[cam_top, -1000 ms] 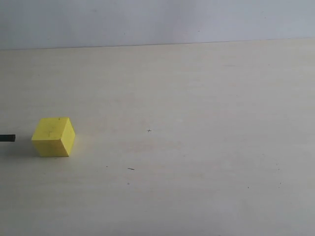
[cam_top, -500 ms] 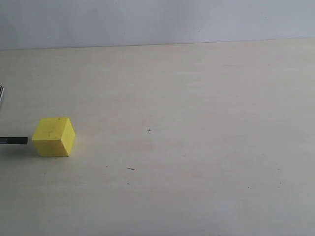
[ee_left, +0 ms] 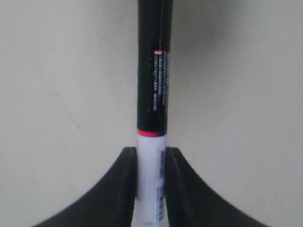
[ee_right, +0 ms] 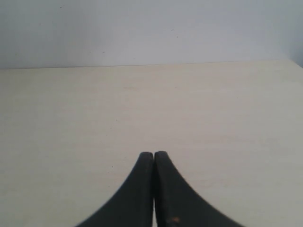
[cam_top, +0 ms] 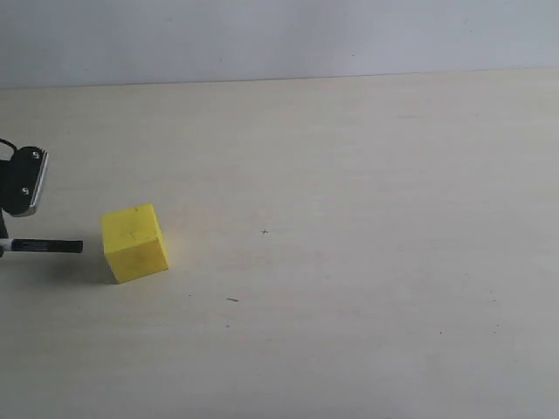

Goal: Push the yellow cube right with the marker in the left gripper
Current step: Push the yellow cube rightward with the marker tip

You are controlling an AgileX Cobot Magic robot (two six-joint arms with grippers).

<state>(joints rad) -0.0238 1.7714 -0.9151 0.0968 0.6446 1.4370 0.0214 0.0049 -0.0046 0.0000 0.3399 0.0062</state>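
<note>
REMOTE DESK, EXTERIOR CAMERA — The yellow cube sits flat on the pale table, on the left side of the scene, turned a little so that one upright edge faces the lens. From the left edge the marker reaches in level, pointing right at the cube's left face. Its black tip stops just short, with a sliver of tabletop showing between them. Above the marker, at the frame's edge, I see a black-and-silver part of the left arm.

On my left wrist feed the left gripper is clamped on the marker: its two black fingers pinch the white barrel just behind a thin pink band, and the black printed section runs out ahead over the table.

The right gripper shows only in its own wrist view — fingers pressed flat together, gripping only each other, above the tabletop and facing the grey wall. Two small dark marks dot the table right of the cube.
</note>
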